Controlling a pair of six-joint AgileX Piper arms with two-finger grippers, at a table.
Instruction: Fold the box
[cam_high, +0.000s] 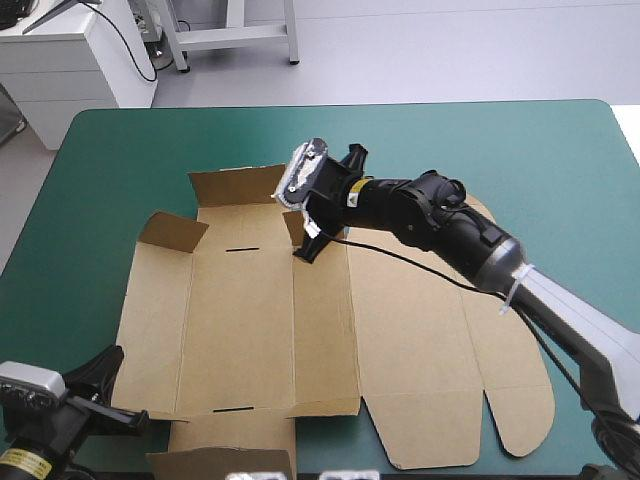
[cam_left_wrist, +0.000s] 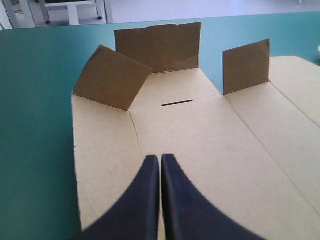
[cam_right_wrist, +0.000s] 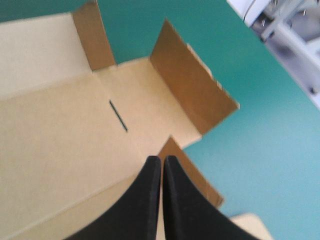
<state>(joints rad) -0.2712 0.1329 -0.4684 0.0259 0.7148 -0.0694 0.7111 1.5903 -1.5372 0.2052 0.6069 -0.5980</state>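
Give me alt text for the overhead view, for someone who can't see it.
A brown box lies opened mostly flat on a teal-green table, with three flaps raised along its far end. The right gripper reaches over to the small upright flap there, while the left gripper sits at the near left corner.

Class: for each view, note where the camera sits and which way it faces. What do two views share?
High view: above and behind, facing forward and down on the table and box; right arm, left arm show.
Left wrist view: near left corner, facing the far edge; left gripper shut.
Right wrist view: over the box's far end, facing left; right gripper shut.
Shared: both wrist views see the slot and far flap.
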